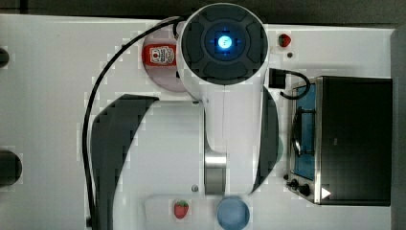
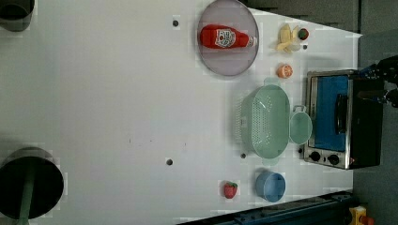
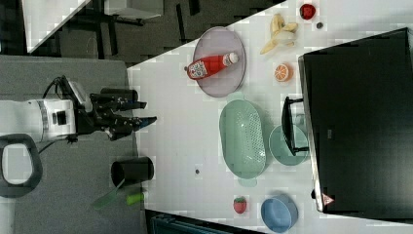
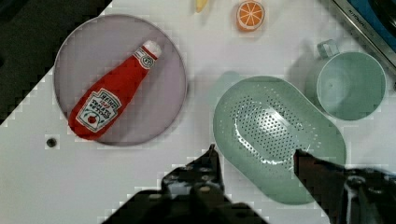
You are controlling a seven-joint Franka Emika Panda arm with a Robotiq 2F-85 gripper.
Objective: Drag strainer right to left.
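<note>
The strainer point(image 2: 265, 121) is a pale mint-green oval colander with small holes, lying on the white table point(image 2: 117, 93) beside the toaster oven. In the right view the strainer point(image 3: 242, 139) lies below the grey plate. My gripper point(image 3: 150, 111) is open, holds nothing, and hangs well off the table surface. In the wrist view the strainer point(image 4: 275, 126) lies under my gripper point(image 4: 256, 150), whose dark fingertips point(image 4: 211, 161) stand apart, one over the table beside the strainer's rim and one over its bowl. In the top view my arm point(image 1: 225, 96) covers the strainer.
A mint-green mug point(image 2: 300, 127) sits between the strainer and the toaster oven point(image 2: 340, 119). A ketchup bottle point(image 2: 225, 37) lies on a grey plate point(image 2: 227, 63). Near them are a banana point(image 2: 285, 37), an orange half point(image 2: 284, 71), a strawberry point(image 2: 230, 190) and a blue bowl point(image 2: 271, 186).
</note>
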